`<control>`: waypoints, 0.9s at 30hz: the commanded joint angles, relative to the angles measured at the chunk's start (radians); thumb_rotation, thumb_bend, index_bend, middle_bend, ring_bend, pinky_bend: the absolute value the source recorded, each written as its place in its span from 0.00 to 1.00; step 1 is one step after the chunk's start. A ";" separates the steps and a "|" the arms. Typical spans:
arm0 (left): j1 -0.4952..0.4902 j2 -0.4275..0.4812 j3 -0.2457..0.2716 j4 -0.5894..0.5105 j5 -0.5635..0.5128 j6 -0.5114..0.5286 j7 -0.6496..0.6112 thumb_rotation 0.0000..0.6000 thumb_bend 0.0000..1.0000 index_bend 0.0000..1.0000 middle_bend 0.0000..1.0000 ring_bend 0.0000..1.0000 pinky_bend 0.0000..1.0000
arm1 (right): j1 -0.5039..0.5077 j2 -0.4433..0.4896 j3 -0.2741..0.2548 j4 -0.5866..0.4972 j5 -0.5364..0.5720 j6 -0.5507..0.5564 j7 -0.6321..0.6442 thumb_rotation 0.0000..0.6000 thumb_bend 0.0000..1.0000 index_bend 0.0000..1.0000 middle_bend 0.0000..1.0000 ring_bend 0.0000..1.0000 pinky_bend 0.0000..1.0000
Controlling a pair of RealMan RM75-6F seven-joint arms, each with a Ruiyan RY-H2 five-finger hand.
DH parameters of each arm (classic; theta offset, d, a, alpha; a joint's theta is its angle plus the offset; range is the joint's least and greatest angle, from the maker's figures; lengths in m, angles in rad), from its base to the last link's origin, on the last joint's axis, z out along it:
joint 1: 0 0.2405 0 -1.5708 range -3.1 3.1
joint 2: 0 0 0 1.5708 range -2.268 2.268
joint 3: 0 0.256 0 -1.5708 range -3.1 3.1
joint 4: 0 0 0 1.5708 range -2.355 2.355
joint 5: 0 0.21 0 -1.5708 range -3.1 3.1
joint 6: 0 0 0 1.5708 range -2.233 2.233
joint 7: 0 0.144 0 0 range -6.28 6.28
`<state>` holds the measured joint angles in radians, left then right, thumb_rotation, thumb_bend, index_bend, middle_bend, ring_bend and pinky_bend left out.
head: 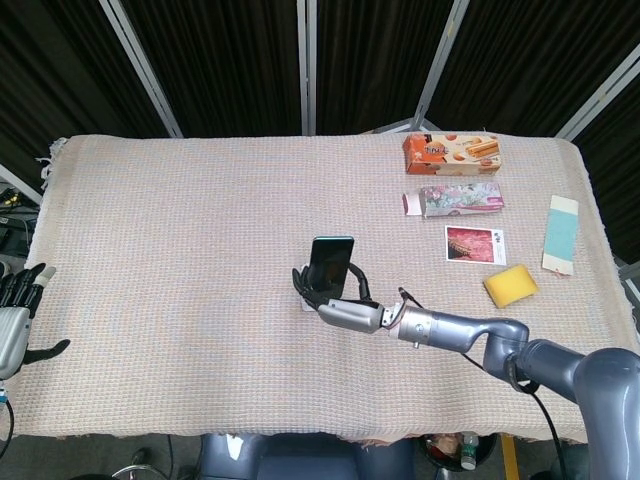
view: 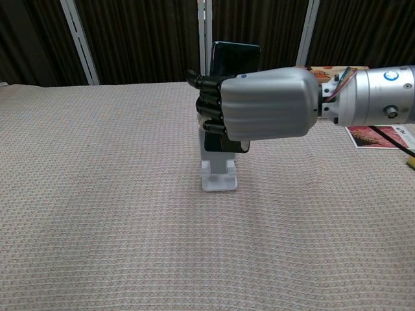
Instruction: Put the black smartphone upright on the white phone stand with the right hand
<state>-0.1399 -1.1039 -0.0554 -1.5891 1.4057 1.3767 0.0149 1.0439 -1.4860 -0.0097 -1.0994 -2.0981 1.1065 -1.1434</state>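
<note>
Gripping the black smartphone [view: 235,57] upright, our right hand [view: 259,107] sets it onto the white phone stand [view: 218,170]; lowering it into place and release remain.

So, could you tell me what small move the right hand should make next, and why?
Probably lower the phone onto the stand's ledge, still gripping it. The right hand grips the phone, which is upright with its lower edge still just above the stand's ledge. It is not yet seated, so don't release yet. The left hand is idle.
</note>
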 commanded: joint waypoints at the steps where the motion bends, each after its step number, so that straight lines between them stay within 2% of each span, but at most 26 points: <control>1: -0.002 0.003 -0.002 0.002 -0.006 -0.006 -0.008 1.00 0.00 0.00 0.00 0.00 0.00 | 0.008 -0.022 0.013 0.005 0.008 -0.035 -0.034 1.00 0.22 0.46 0.44 0.35 0.20; 10: -0.009 0.005 -0.008 0.013 -0.021 -0.024 -0.020 1.00 0.00 0.00 0.00 0.00 0.00 | 0.003 -0.091 0.052 0.029 0.056 -0.132 -0.145 1.00 0.23 0.46 0.44 0.35 0.20; 27: -0.013 -0.004 -0.011 0.027 -0.039 -0.036 -0.009 1.00 0.00 0.00 0.00 0.00 0.00 | -0.034 -0.124 0.043 0.036 0.086 -0.183 -0.218 1.00 0.22 0.47 0.45 0.34 0.19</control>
<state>-0.1527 -1.1074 -0.0666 -1.5629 1.3670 1.3412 0.0050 1.0123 -1.6088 0.0365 -1.0637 -2.0112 0.9225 -1.3622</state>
